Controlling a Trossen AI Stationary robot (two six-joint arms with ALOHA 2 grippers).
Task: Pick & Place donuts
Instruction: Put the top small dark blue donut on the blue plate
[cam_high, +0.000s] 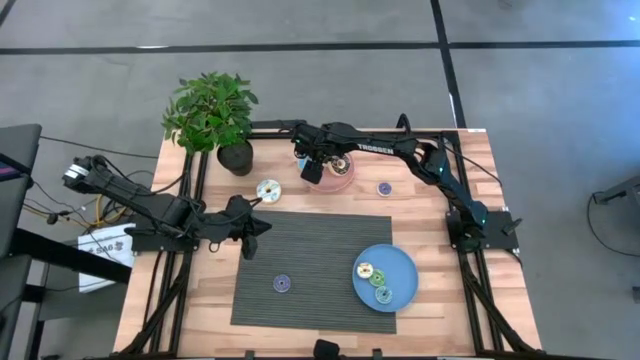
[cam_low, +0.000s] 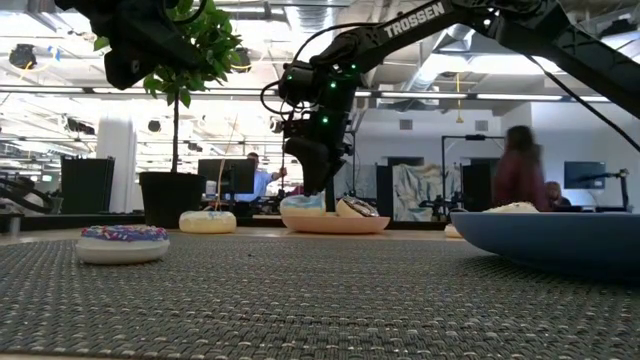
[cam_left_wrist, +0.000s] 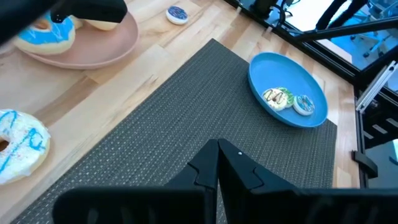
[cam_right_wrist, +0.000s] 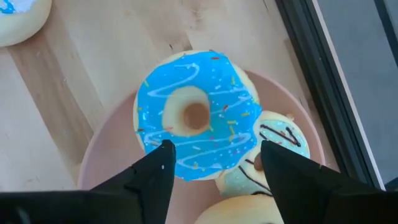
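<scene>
Donut (cam_right_wrist: 198, 116) iced blue with sprinkles, upper centre on pink plate (cam_right_wrist: 99, 163); right hand (cam_right_wrist: 214, 163) open above, holding nothing.

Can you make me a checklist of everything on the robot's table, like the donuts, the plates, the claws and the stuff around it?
Surface: wooden table with a dark woven mat.
Donuts: a blue-iced donut and others on the pink plate; three on the blue plate; loose ones on wood and mat.
Clutter: potted plant.
Grippers: right gripper open above the blue-iced donut; left gripper shut over the mat.
Cables: along the right arm.
Surroundings: people behind the table.
</scene>
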